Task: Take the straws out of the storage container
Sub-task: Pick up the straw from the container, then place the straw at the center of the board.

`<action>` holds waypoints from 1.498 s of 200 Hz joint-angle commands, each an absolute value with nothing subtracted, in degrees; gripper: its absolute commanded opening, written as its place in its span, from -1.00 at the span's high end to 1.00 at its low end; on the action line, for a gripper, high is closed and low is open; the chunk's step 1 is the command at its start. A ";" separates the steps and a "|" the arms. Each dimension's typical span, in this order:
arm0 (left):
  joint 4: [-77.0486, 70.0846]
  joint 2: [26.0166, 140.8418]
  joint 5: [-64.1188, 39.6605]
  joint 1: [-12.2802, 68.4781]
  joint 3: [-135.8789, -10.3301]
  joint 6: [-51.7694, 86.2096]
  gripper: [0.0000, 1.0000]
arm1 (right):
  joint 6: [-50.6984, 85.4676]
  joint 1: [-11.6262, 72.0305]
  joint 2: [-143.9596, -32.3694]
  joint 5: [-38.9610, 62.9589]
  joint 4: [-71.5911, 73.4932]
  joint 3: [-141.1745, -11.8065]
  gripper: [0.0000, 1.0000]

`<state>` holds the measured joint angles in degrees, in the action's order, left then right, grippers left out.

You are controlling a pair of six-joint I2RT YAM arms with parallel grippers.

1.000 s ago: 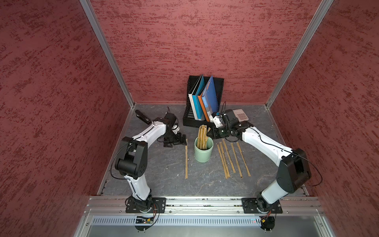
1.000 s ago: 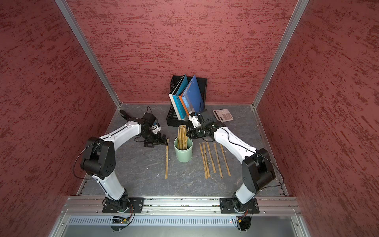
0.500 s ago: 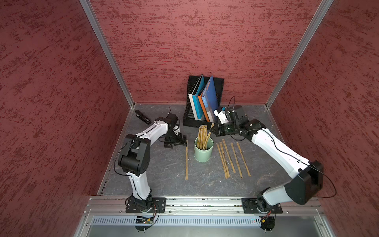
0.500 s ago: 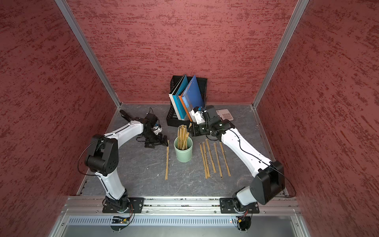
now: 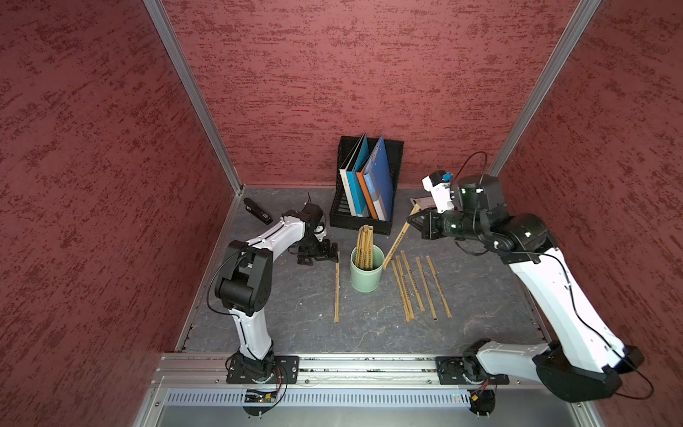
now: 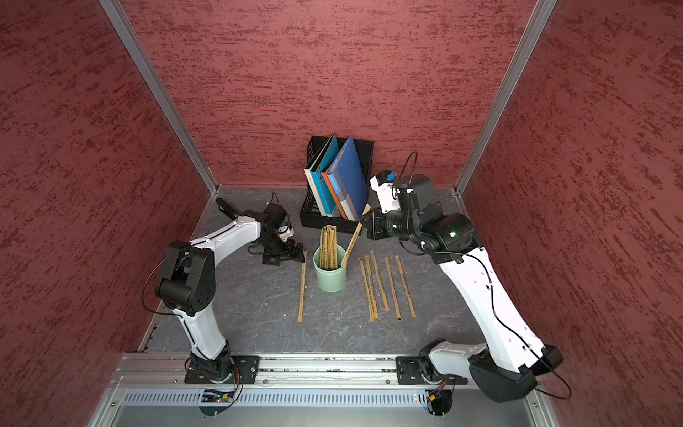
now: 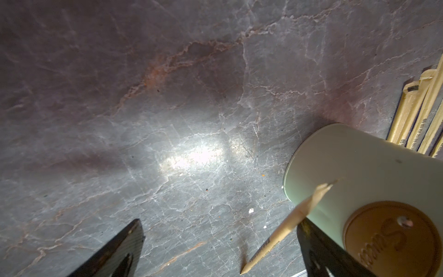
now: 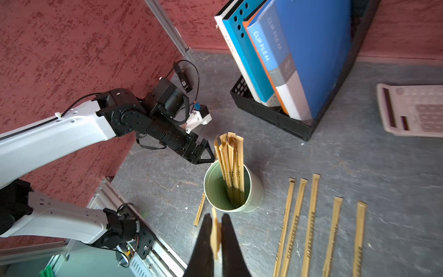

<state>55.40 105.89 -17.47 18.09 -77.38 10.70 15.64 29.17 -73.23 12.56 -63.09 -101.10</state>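
**Right end effector lifts one straw clear**

Since the earlier frame, the right end effector [image 5: 411, 221] has risen and drawn back from the storage container [image 5: 366, 279]. It is clamped on a held straw [image 5: 397, 241] that slants down to the rim. The left end effector [image 5: 320, 256] stays spread wide and empty, low over the tabletop [image 5: 288, 325]. The remaining straws [image 5: 364, 242] stand in the container, and six loose straws [image 5: 417, 284] lie around it.

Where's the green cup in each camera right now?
In a top view: cup standing near picture centre.
In a top view: cup likewise near picture centre.
Left wrist: cup close up at the frame's edge, side wall showing.
Right wrist: cup mid-frame, open mouth showing.
Shared landmark: the straws standing in it.
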 commanded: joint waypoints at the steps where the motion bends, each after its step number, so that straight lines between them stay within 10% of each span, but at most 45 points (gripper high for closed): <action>1: 54.43 106.70 -17.01 18.46 -78.36 10.90 -0.99 | 14.63 29.36 -74.76 4.41 -74.80 -108.05 0.88; 57: 53.81 106.38 -16.96 18.98 -77.78 10.56 -0.99 | 15.96 29.31 -91.11 -9.16 -94.29 -121.99 0.91; 158: 53.00 107.36 -15.90 18.95 -78.35 10.02 -1.00 | 14.21 19.83 -105.13 -22.00 -94.79 -105.74 0.94; 299: 52.51 107.52 -16.34 18.90 -77.67 10.28 -0.99 | 8.52 7.53 -118.82 -10.84 -75.29 -91.99 0.79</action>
